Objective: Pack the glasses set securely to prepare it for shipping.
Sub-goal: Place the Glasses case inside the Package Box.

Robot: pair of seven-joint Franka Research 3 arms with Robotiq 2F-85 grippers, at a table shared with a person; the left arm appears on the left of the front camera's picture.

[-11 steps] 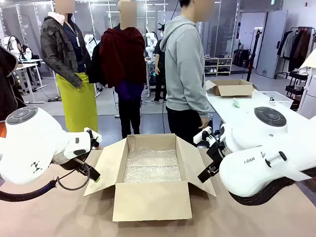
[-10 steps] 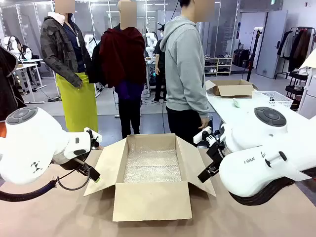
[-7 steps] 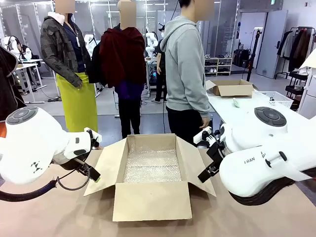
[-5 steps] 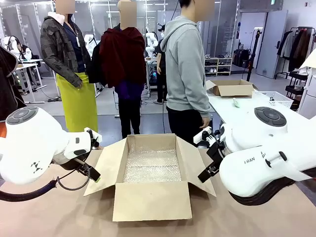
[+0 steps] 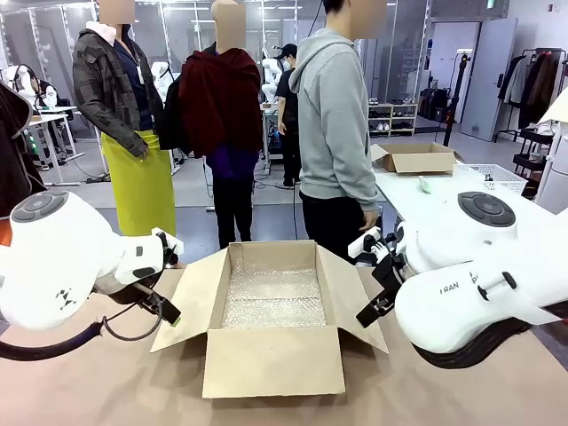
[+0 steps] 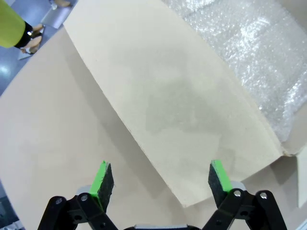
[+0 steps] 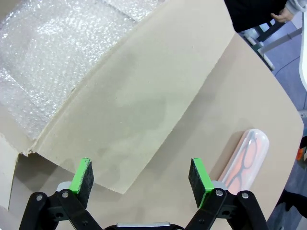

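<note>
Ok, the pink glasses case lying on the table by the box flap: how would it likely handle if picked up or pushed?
The pink glasses case looks like a hard, smooth shell with a clear lid, so it is probably stiff but somewhat slippery to grip. It is slim and narrow, so likely light. Lying flat with rounded ends, it may swivel if pushed off-centre.

Lab hall: worktables (image 5: 417, 191), clothes rack (image 5: 535, 84)

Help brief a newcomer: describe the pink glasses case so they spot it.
Start at the open cardboard box on the tan table. Past its outspread side flap, near the table's edge, lies the pink glasses case: oblong, clear-lidded, lying alone.
</note>
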